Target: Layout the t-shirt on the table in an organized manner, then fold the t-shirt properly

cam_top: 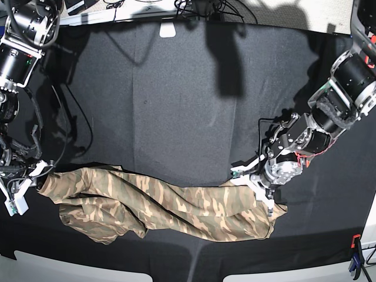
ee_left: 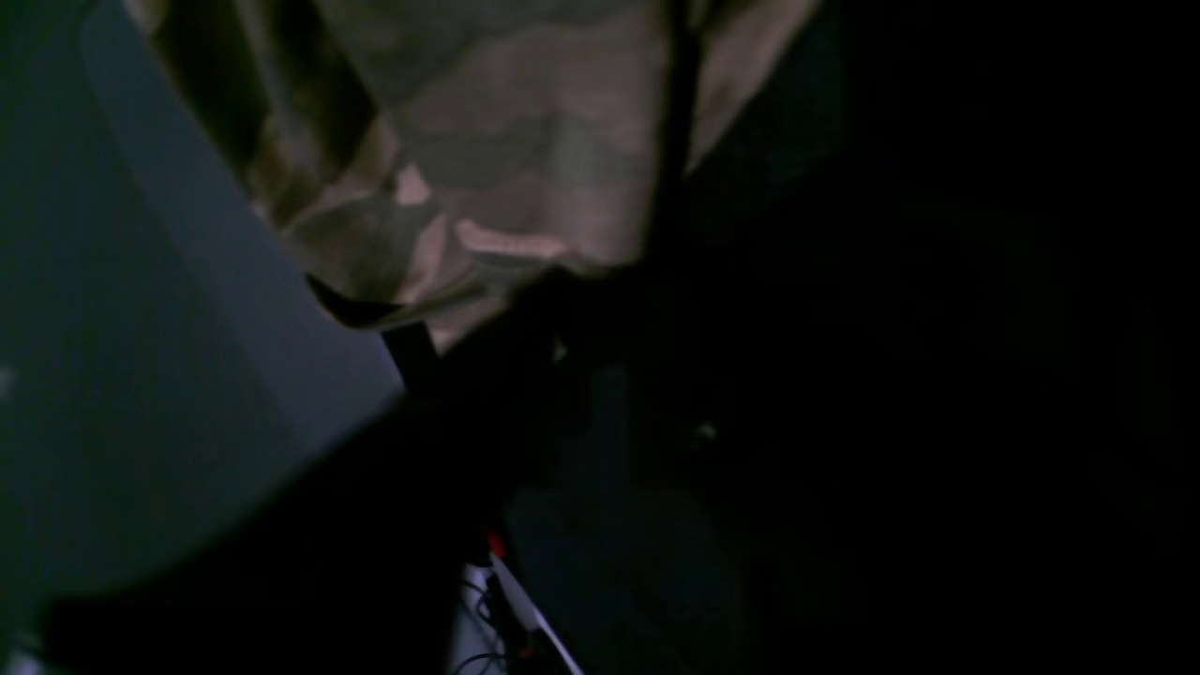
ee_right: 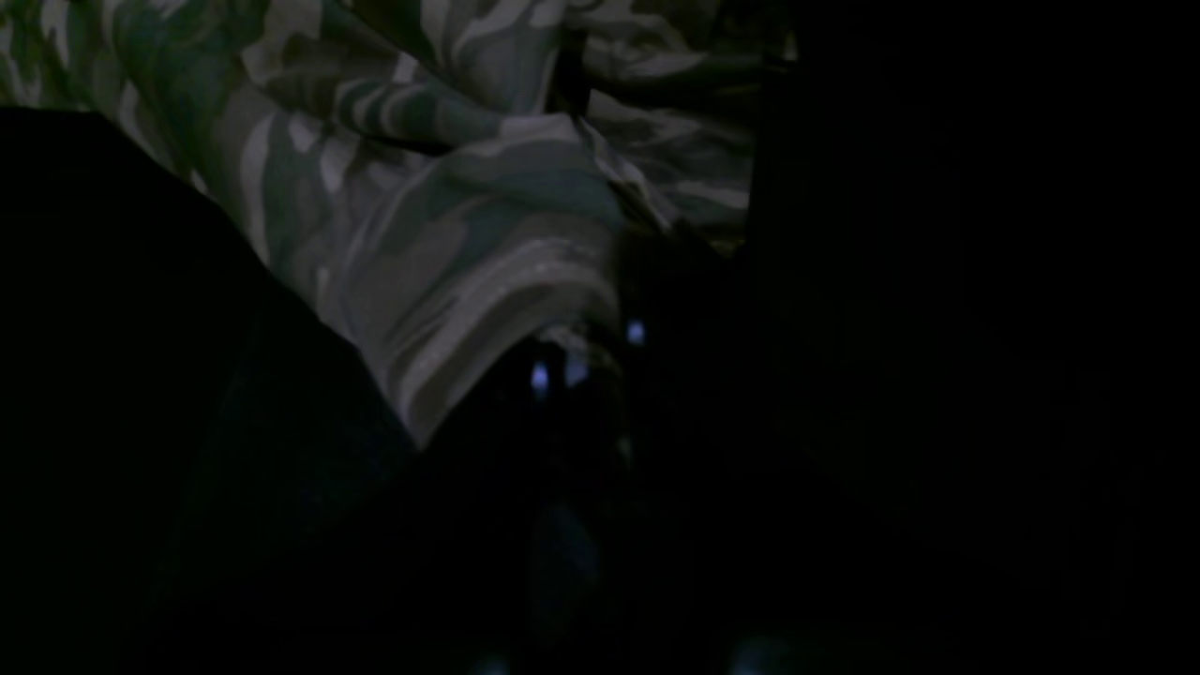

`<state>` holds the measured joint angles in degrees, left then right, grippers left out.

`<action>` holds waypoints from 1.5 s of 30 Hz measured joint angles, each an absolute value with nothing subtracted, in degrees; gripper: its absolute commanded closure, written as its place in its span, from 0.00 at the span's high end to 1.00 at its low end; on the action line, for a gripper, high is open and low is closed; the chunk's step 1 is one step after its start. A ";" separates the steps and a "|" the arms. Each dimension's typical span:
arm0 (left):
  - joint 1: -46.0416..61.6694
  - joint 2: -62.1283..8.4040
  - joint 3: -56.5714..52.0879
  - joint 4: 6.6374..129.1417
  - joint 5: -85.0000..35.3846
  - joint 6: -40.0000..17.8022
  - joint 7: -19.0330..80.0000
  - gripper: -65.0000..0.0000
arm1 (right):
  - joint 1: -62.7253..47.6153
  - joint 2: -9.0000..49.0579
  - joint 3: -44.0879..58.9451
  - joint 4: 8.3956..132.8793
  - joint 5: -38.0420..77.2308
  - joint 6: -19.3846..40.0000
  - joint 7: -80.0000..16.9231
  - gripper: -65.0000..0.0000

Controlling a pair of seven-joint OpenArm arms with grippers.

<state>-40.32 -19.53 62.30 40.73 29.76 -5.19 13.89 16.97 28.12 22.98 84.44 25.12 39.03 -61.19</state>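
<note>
the t-shirt (cam_top: 170, 205) lies stretched in a long, rumpled band across the near part of the black counter (cam_top: 176, 100), running from one arm to the other, with a bunched fold sagging toward the front edge on the base view's left half. the left end effector (cam_top: 262, 191), on the base view's right, sits at that end of the shirt, its white fingers (cam_top: 269, 205) touching the cloth; its wrist view is dark and shows camouflage fabric (ee_left: 487, 159) close ahead, but i cannot tell whether the jaws are closed on it. the right end effector (cam_top: 23, 188) is at the shirt's other end, closed on the fabric edge (ee_right: 450, 234). a red-and-blue clamp (cam_top: 354, 254) sits at the counter's near right corner.
</note>
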 measured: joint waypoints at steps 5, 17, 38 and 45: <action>-40.16 -18.87 62.30 40.71 29.58 -4.01 14.22 0.00 | 16.97 28.12 22.98 84.44 25.12 39.03 -61.19 0.00; -44.40 -17.91 62.33 42.92 29.56 10.11 30.33 0.00 | 16.99 28.12 22.98 84.44 25.17 39.03 -60.53 0.00; -48.36 -22.46 62.33 52.07 12.19 10.13 42.04 0.00 | 13.47 28.10 23.51 84.47 24.99 39.03 -55.35 0.00; -42.98 -31.94 62.33 69.52 10.63 10.41 42.94 0.00 | 3.68 27.64 27.03 86.56 24.99 39.05 -47.35 0.00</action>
<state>-42.98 -31.94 62.33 69.52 10.63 10.41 42.94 3.68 27.64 27.03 86.56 24.99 39.05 -47.35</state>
